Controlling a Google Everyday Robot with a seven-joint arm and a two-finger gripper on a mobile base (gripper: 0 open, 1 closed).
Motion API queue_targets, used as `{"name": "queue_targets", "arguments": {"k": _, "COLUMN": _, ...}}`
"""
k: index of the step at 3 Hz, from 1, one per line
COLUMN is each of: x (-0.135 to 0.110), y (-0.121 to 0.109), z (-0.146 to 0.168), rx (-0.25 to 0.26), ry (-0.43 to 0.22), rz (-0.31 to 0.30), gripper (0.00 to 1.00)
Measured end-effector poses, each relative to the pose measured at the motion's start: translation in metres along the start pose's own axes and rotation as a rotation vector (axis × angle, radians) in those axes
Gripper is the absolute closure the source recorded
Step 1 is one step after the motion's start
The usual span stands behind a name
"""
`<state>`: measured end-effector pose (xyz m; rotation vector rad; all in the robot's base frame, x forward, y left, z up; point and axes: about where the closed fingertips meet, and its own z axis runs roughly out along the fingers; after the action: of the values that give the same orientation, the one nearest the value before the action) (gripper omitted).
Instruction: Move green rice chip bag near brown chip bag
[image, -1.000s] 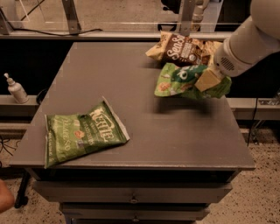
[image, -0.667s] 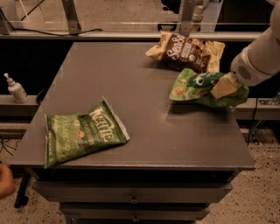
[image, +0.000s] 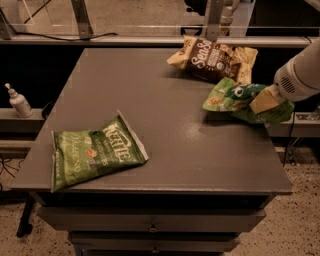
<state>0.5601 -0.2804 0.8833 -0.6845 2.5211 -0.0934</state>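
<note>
At 3 o'clock: end effector (image: 267, 100) clamped on green rice chip bag (image: 230, 97)
Neighbour: brown chip bag (image: 212, 61), 11 o'clock
Release: lower onto counter (image: 150, 100) first

The arm (image: 301, 75) is a thick, rounded, off-white shell with 1 round patch of small dark holes, perhaps a vent. Its pincer (image: 265, 101), clamped on the green rice chip bag (image: 231, 95) at the desk's (image: 200, 160) right edge, is a pale tan, blocky wedge.

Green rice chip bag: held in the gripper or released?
Held: the gripper at the right edge of the table pinches the green rice chip bag, beside the brown chip bag.
</note>
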Motion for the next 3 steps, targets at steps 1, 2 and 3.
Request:
{"name": "queue_targets", "arguments": {"k": 1, "x": -0.017, "y": 0.008, "z": 0.007, "rx": -0.013, "ry": -0.022, "rz": 0.013, "gripper": 0.61}}
{"name": "queue_targets", "arguments": {"k": 2, "x": -0.046, "y": 0.025, "z": 0.016, "rx": -0.041, "ry": -0.056, "rz": 0.006, "gripper": 0.38}}
{"name": "queue_targets", "arguments": {"k": 3, "x": -0.068, "y": 0.044, "z": 0.026, "rx": -0.067, "ry": -0.077, "rz": -0.003, "gripper": 0.15}}
